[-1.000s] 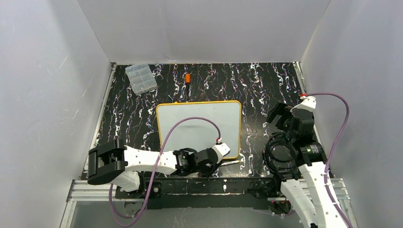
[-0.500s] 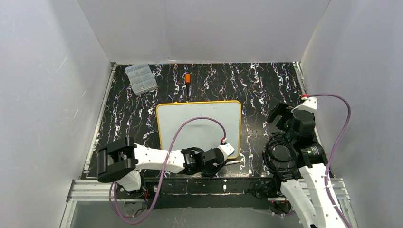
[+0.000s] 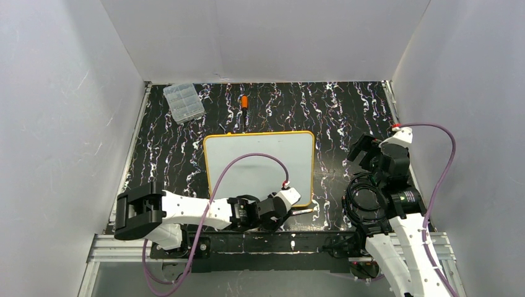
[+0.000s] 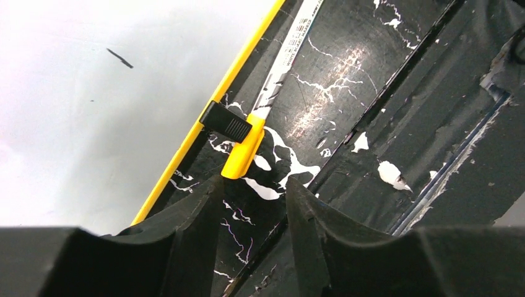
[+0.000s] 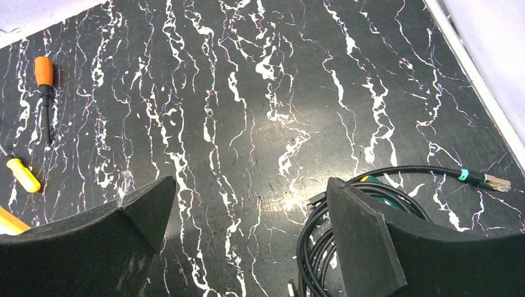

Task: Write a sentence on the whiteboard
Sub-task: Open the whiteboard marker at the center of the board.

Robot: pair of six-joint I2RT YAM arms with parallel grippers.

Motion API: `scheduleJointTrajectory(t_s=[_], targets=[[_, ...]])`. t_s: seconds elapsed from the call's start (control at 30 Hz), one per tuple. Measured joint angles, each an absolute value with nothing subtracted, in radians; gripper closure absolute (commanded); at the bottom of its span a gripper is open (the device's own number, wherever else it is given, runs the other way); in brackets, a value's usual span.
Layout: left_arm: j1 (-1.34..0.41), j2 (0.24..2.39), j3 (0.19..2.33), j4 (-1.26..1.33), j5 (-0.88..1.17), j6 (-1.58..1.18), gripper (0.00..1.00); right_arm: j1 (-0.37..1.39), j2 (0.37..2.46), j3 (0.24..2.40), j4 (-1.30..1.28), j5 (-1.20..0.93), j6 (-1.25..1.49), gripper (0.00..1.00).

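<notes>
Whiteboard [image 4: 93,111] just beside left hand [image 4: 251,185]; marker [image 4: 243,148] ahead

You swung the left arm [image 3: 186,210] rightward along the whiteboard's [image 3: 266,143] near edge, then pulled it back left. Its fingers [image 4: 193,218] ended off the near right corner of the whiteboard, and the purple cable [image 3: 247,155] loop shifted left with them.
</notes>
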State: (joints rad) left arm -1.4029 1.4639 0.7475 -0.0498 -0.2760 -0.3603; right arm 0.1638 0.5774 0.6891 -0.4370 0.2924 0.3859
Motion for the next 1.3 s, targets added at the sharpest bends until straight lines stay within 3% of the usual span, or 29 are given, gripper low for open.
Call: scheduleJointTrajectory(t_s=[0.9, 1.3], targets=[[-1.386, 1.546, 0.791, -0.054, -0.284, -0.366, 0.51, 0.164, 0.575, 0.689, -0.437, 0.286, 0.386, 0.00], [-1.381, 1.597, 0.835, -0.078, -0.215, -0.347, 0.58, 0.164, 0.575, 0.689, -0.437, 0.285, 0.386, 0.00]])
